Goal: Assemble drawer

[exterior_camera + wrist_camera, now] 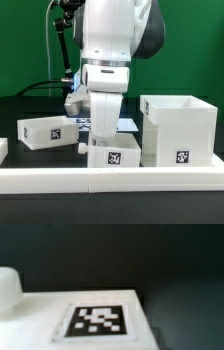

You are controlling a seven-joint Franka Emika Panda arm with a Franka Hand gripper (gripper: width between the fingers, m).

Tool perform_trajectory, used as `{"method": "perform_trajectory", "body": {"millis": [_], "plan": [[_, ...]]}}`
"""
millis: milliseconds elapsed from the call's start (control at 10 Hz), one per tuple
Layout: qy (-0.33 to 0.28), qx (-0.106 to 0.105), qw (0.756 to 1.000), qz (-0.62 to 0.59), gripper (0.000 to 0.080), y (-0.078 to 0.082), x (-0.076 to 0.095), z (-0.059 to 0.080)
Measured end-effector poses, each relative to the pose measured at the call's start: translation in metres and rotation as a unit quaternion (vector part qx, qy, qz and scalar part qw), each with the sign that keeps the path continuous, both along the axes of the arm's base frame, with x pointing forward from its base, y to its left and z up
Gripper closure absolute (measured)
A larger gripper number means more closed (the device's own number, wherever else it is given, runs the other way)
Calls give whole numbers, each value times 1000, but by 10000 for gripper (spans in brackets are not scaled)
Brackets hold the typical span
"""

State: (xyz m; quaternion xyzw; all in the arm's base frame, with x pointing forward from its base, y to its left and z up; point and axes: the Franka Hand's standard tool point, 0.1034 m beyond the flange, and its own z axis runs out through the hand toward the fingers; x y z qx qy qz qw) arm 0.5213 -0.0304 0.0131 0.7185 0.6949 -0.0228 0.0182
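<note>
The tall white cube-like housing (178, 128) stands at the exterior view's right, its tag facing front. One small white tray (45, 132) sits at the exterior view's left. A second small tray (113, 153) with a tag sits in the middle by the front wall, right under my arm. My gripper (100, 143) is down at this tray's top, and its fingers are mostly hidden by the hand and the tray. The wrist view shows a white tagged face (97, 321) very close and blurred, over dark table; no fingertips show there.
The long low white border wall (110, 180) runs along the front. The marker board (128, 124) lies behind the arm. The grey piece at the back left is part of my hand. Black table (150, 258) stretches beyond the tagged face.
</note>
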Motion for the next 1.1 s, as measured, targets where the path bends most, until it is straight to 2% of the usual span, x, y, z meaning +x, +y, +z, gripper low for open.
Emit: {"method": "perform_trajectory", "body": {"millis": [300, 400, 500, 700, 800, 1000, 1100], "plan": [[2, 0, 1000, 0, 758, -1, 0, -1], [22, -3, 1000, -1, 758, -2, 1, 1], [19, -3, 1000, -4, 758, -3, 5, 3], [19, -1, 1000, -3, 758, 5, 6, 3], [19, 5, 1000, 7, 758, 2, 6, 3], [17, 36, 999, 14, 758, -15, 7, 4], [16, 41, 999, 12, 758, -15, 7, 5]]}}
